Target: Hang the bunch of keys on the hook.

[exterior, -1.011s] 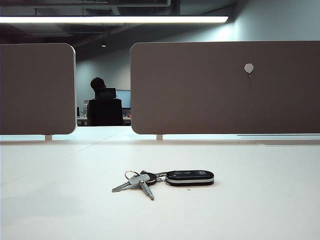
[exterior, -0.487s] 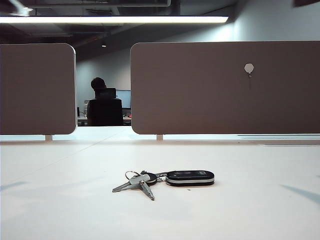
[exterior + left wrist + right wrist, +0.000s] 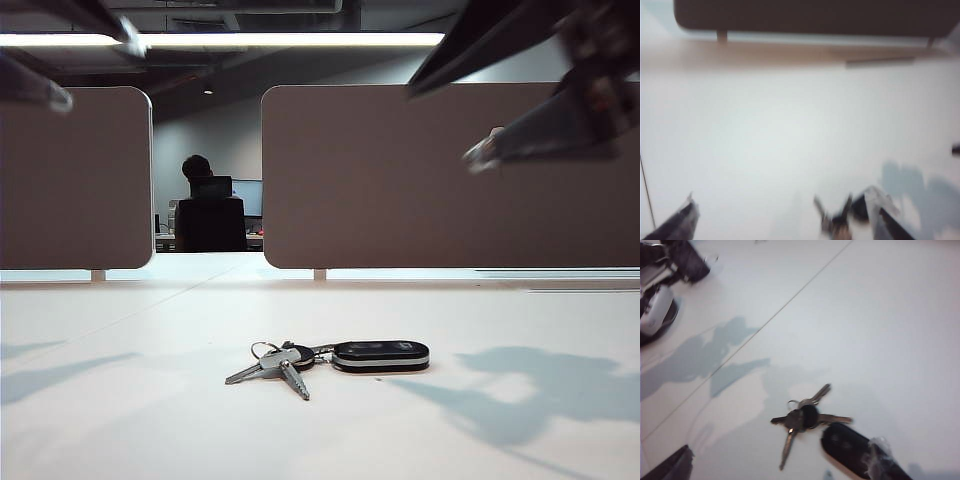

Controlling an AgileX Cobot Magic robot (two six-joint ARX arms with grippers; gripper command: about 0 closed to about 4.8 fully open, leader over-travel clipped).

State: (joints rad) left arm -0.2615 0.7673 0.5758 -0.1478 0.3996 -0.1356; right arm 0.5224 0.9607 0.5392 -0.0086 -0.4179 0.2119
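The bunch of keys lies flat on the white table, silver keys to the left and black fob to the right. My left gripper hangs open high at the upper left. At the upper right my right gripper is open too, and it covers the spot on the brown panel where the hook sits, so the hook is hidden. In the right wrist view the keys and fob lie below my open gripper. The left wrist view is blurred; the keys show beside one finger of my open gripper.
A second brown panel stands at the back left with a gap between the two. Through the gap a seated person shows far off. Arm shadows fall on the table at both sides. The left arm appears in the right wrist view.
Both arms have swung down into the exterior view from above, jaws wide, and their shadows now lie on the table. The right gripper now covers the hook. The keys have not moved.
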